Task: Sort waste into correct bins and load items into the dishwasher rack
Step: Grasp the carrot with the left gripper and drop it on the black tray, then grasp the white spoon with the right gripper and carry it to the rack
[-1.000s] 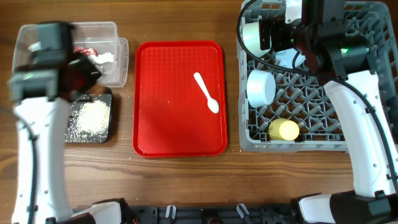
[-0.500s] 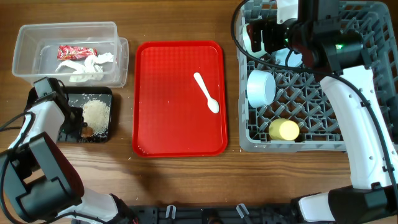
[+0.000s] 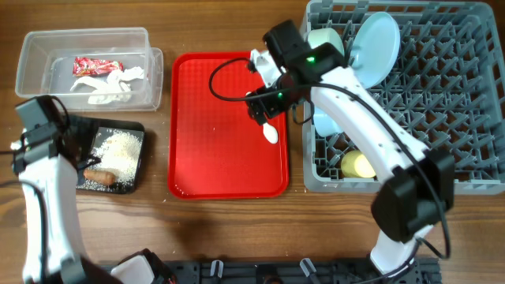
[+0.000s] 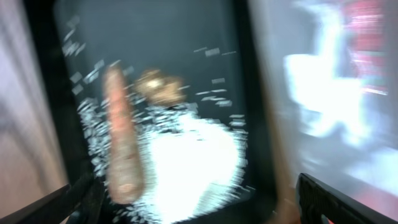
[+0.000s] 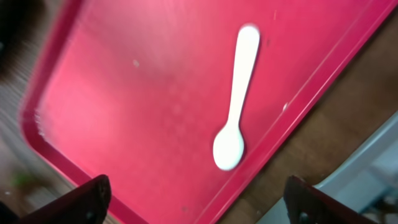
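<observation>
The white spoon (image 3: 271,134) (image 5: 236,106) lies on the red serving tray (image 3: 213,166) (image 5: 124,93). My right gripper (image 3: 264,110) (image 5: 199,205) hovers just above it, open and holding nothing. My left gripper (image 3: 69,136) (image 4: 199,208) is open over the black tray (image 3: 130,183) (image 4: 149,37), where a brown sausage-like stick (image 3: 101,175) (image 4: 121,143), a small brown lump (image 4: 158,87) and white rice (image 3: 118,148) (image 4: 186,162) lie. The clear tub (image 3: 31,47) holds the red wrapper (image 3: 99,65) and white tissue (image 3: 110,83). In the grey rack (image 3: 442,118) are a plate (image 3: 372,43), a green bowl (image 3: 325,38) and a yellow cup (image 3: 359,164).
The rack sits right of the red tray, with a narrow strip of wood between them. The tub and black tray sit left of it, one behind the other. A corner of the rack (image 5: 379,174) shows in the right wrist view. My right arm spans the rack's left edge.
My left gripper opened and the sausage stick now lies in the black tray. My right arm swung from the rack to above the spoon. The plate now stands in the rack.
</observation>
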Controlling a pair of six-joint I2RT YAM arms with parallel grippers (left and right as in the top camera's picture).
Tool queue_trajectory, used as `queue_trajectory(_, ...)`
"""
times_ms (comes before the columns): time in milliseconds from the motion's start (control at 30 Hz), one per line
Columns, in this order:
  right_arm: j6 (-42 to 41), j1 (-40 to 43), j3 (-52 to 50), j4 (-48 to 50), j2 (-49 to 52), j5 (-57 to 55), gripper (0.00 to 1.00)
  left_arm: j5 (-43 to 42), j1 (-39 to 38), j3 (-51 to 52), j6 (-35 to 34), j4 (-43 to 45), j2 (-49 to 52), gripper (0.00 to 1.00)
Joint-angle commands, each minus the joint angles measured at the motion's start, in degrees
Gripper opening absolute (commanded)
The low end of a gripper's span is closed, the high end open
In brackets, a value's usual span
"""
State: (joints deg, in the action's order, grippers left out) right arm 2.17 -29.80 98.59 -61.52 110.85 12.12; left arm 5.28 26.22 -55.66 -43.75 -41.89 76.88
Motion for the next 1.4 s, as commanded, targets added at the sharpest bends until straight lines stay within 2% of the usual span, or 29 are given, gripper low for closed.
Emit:
queue_trajectory(0,1.84,0.02,-0.85,-1.95,5.51,-0.44,0.84,-12.22,-0.57,-0.28,15.54,2.84,-7.89,1.0)
queue_trajectory(33,2.43,0.02,-0.85,-2.36,6.56,-0.24,0.84,-13.4,-1.05,-0.28,16.65,3.34,-8.61,0.99)
queue_trajectory(167,3.02,0.02,-0.85,-2.64,12.52,-0.28,0.67,-13.79,-7.04,-0.26,16.76,4.0,-7.13,1.0)
queue_trajectory(267,3.89,0.07,-2.36,-0.76,14.56,-0.57,0.64,-13.79,-9.97,-0.26,16.74,4.0,-3.48,1.0)
queue_trajectory(467,4.0,1.42,-8.72,9.01,15.32,-2.21,0.58,-13.79,-10.25,-0.26,16.74,3.98,-0.79,1.0)
queue_trajectory(733,5.44,4.61,-9.92,9.9,15.32,2.71,0.43,-13.79,-10.25,-0.26,16.74,3.98,-0.79,1.0)
queue_trajectory(800,5.4,4.61,-9.92,9.86,15.32,3.52,0.29,-13.79,-10.25,-0.26,16.76,3.98,-0.79,1.0)
queue_trajectory(933,5.33,4.61,-9.94,8.63,15.32,4.55,0.24,-13.79,-10.25,-0.26,16.76,3.98,-0.79,1.0)
queue_trajectory(1033,5.35,4.61,-9.9,8.39,15.3,4.5,0.05,-13.79,-10.25,-0.26,16.74,3.98,-0.79,1.0)
queue_trajectory(1167,5.14,4.61,-6.36,6.64,13.73,4.5,0.04,-13.79,-10.25,-0.26,16.74,3.98,-0.79,1.0)
queue_trajectory(1233,5.14,4.61,-1.09,3.93,10.54,4.48,0.04,-13.79,-10.25,-0.26,16.76,3.98,-0.79,1.0)
queue_trajectory(1367,-1.6,5.7,6.71,2.8,0.63,-0.28,0.04,-13.79,-10.25,-0.26,16.76,3.98,-0.79,1.0)
